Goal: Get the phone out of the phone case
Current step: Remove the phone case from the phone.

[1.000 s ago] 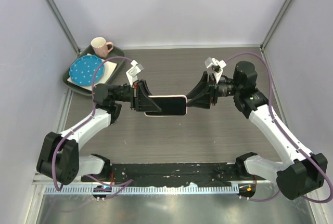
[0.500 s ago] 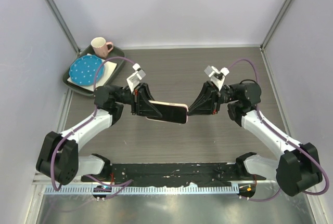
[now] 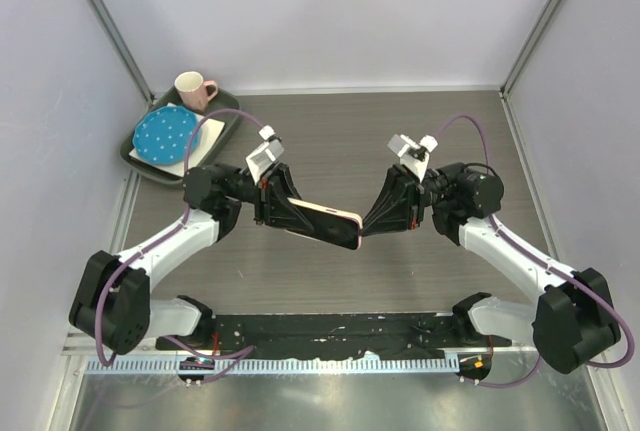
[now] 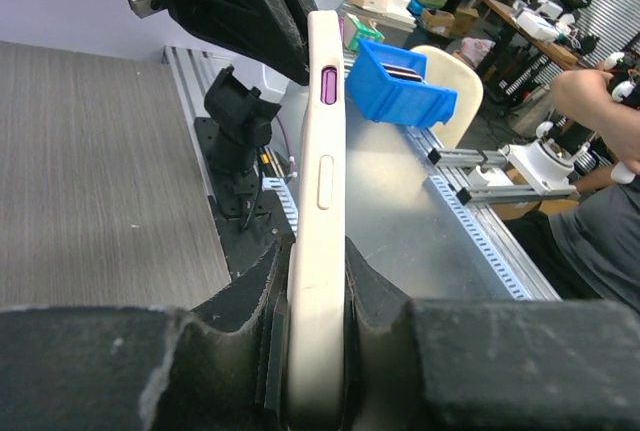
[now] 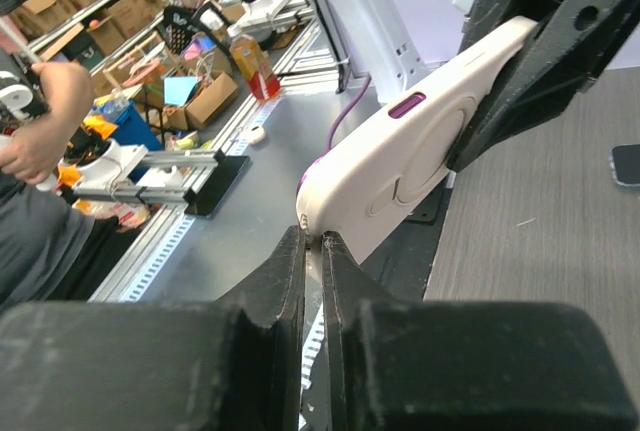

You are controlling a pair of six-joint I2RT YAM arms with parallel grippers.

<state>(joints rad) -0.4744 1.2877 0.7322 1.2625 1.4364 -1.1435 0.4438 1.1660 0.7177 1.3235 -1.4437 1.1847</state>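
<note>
We look down on a dark wood-grain counter [image 3: 330,121] that spreads beneath the left end effector [image 3: 275,209] and the right end effector [image 3: 372,223]. Plain pale walls [image 3: 320,11] close it in beyond them and on either outer side, met by grey metal corner posts [image 3: 105,26]. Nearer than both lies a brushed metal bench [image 3: 330,406]. The light is soft and even. Past the right end effector's tips we make out a cluttered workshop with cardboard boxes [image 5: 205,101]; past the left one's, a blue bin [image 4: 400,91].
</note>
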